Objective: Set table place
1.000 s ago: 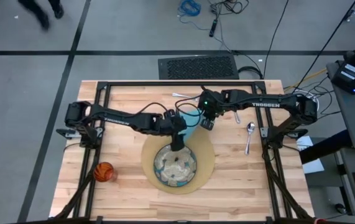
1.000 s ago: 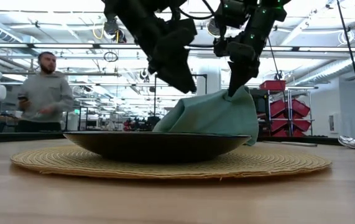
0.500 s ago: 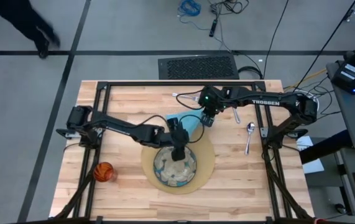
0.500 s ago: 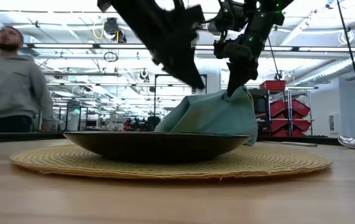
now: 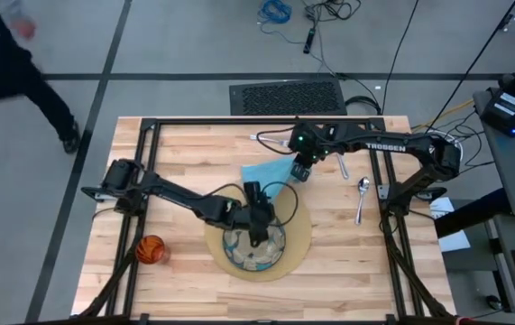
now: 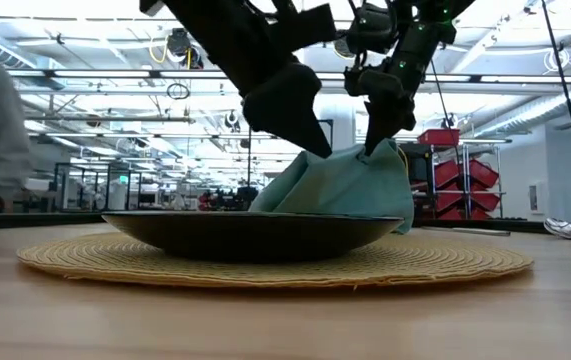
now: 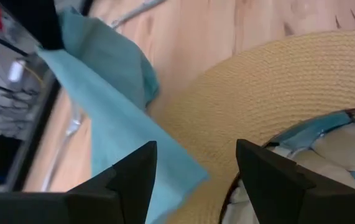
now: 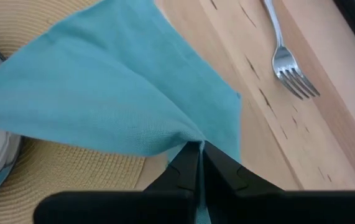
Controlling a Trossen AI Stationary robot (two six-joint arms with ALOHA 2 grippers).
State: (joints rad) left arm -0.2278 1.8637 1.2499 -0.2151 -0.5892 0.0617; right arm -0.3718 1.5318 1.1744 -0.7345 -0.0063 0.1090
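Observation:
The round tan mat (image 5: 298, 226) lies at the table's middle with the greenish patterned plate (image 5: 252, 246) on it. My right gripper (image 5: 300, 171) is shut on the light-blue napkin (image 5: 268, 170) just beyond the mat's far edge. My left gripper (image 5: 258, 227) is open and empty above the plate; in its wrist view (image 7: 196, 171) the fingers frame the mat's edge. The orange cup (image 5: 151, 249) stands near the left front. The spoon (image 5: 363, 191) lies at the right and the fork (image 8: 286, 59) near the far edge. My right gripper pinches a gathered peak of the napkin (image 8: 186, 138) between its two shut fingers, from above, pointing down. The cloth spreads out tent-like below the fingers (image 6: 350, 185). Its lower edges rest on the table and on the mat's far edge.
A silver utensil (image 5: 344, 167) lies just right of my right gripper. Black frame rails (image 5: 149, 135) edge the table. A person (image 5: 4, 63) walks on the floor beyond the far left corner. Bare wood (image 5: 365, 271) shows at the front right.
My left gripper has gone from beside the napkin toward the table's near edge and now hangs over the plate. With the arm out of the way, more of the napkin shows spread toward the left. My right gripper has kept its hold.

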